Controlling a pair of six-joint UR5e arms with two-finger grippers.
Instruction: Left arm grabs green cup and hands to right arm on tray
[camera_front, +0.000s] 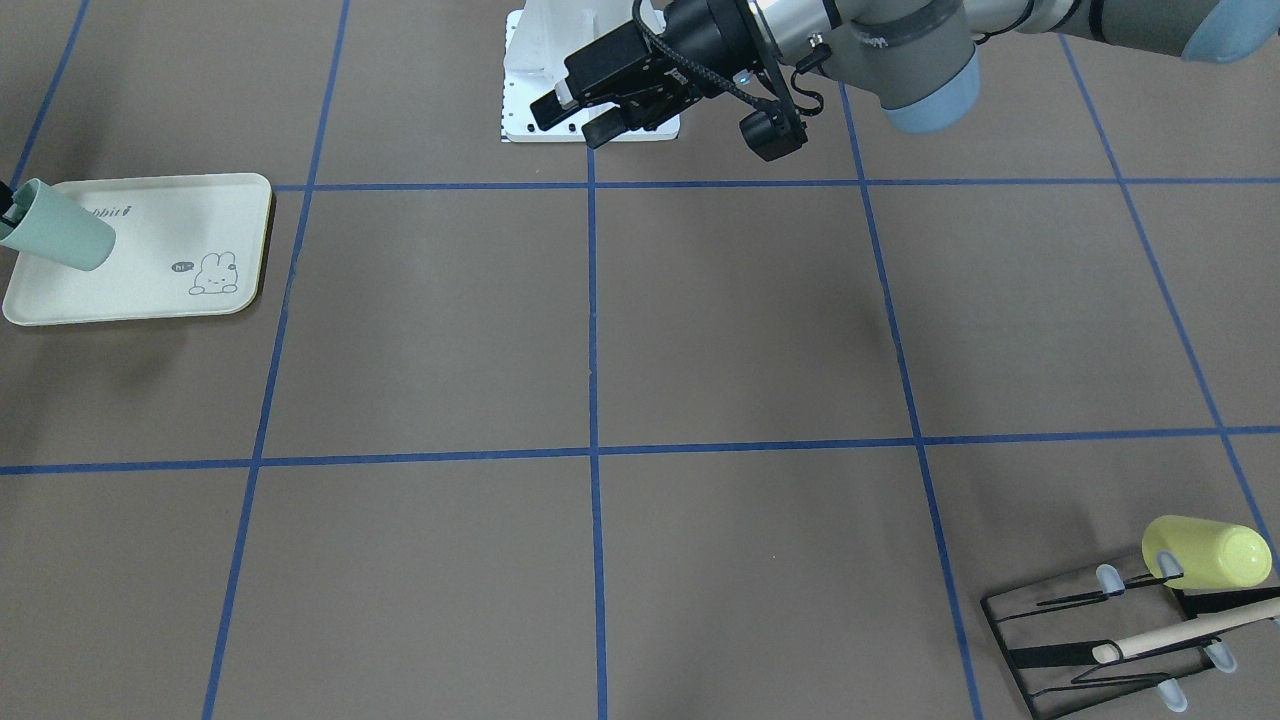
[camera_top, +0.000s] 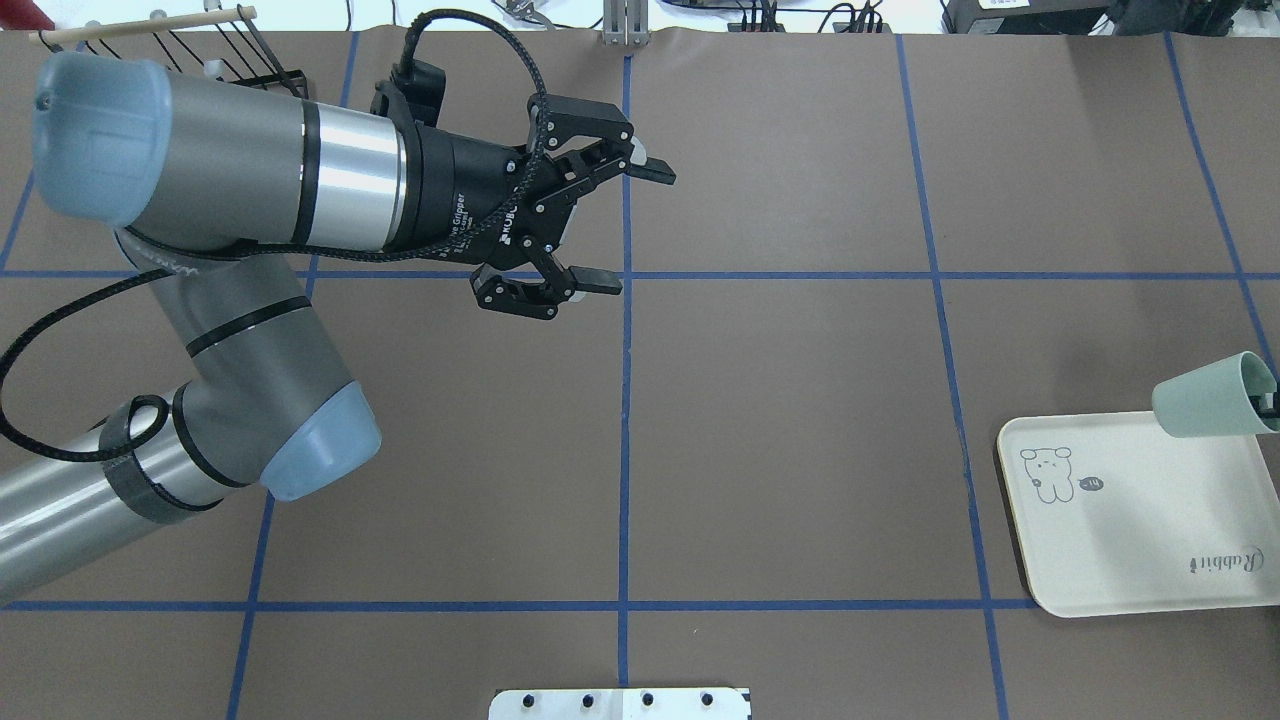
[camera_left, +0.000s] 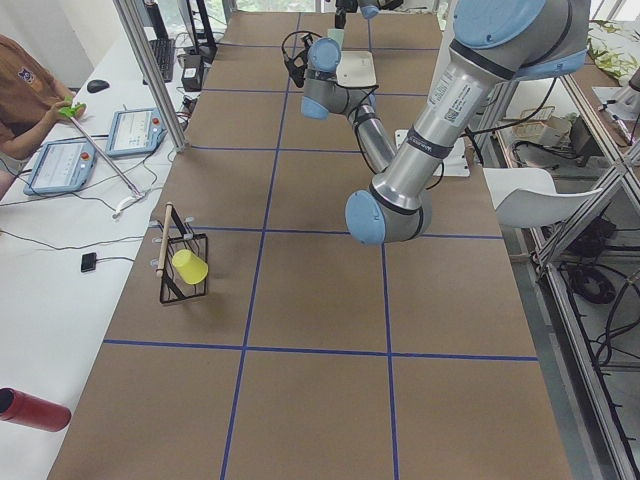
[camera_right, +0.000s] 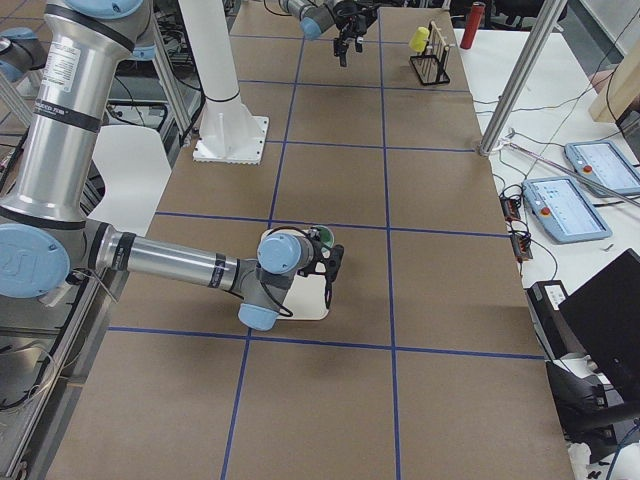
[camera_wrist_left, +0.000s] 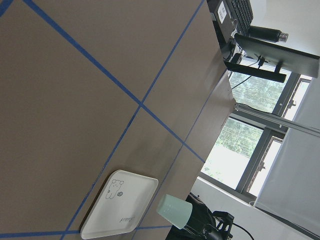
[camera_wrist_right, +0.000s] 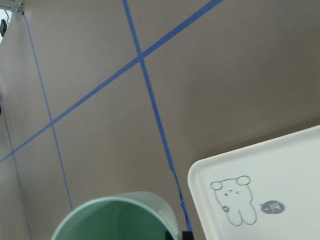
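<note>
Over the tray (camera_top: 1130, 540), green cup (camera_top: 1205, 408) tilted near level, rim pinched by right gripper (camera_front: 8, 207); left gripper (camera_top: 628, 228) well apart, fingers spread, empty.

Bright, even light, soft shadows, sharp

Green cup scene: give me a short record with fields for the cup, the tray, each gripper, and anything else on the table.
green cup: tilted, raised over a corner of the tray; whether it touches the tray is unclear
tray: flat on the table at the robot's right, nothing resting on it
right gripper: at the cup's open end, holding it
left gripper: open, empty, in the air near the table's middle, far from the tray
yellow cup: lying sideways on a black wire rack at the robot's far left
</note>
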